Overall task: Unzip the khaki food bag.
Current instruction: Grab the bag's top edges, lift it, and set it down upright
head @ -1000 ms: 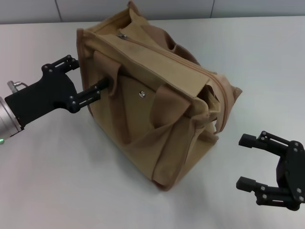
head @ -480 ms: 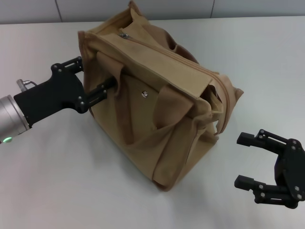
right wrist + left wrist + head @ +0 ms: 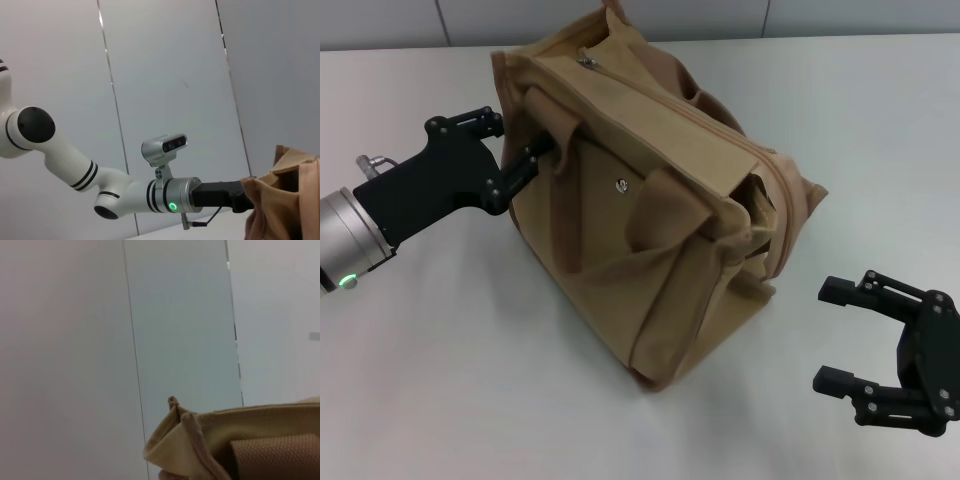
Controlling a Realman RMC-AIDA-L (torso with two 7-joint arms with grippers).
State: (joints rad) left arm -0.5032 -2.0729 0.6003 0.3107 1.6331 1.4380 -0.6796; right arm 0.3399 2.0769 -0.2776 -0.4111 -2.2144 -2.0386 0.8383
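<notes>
While the right gripper (image 3: 860, 340) waits nearest the camera at about 4 o'clock on the table (image 3: 470, 380), its jaws spread wide and holding nothing, it sits well apart from the work. Farther in, at the centre, stands the khaki food bag (image 3: 660, 210), tilted on the tabletop, its front pocket with a silver snap (image 3: 621, 184) facing the camera. At 9 o'clock the left gripper (image 3: 525, 150) reaches into the bag's end panel; one finger lies along the outer edge and the other presses among the folds by a handle, so it appears to be closing on the fabric, though the contact itself is hidden.

Farthest off, near 12 o'clock, a metal zipper pull (image 3: 586, 61) sits at the far end of the top zipper, which looks closed.

I judge the canvas soft and light, prone to sag and slide; one hand should steady the end panel while the other takes the small pull.
</notes>
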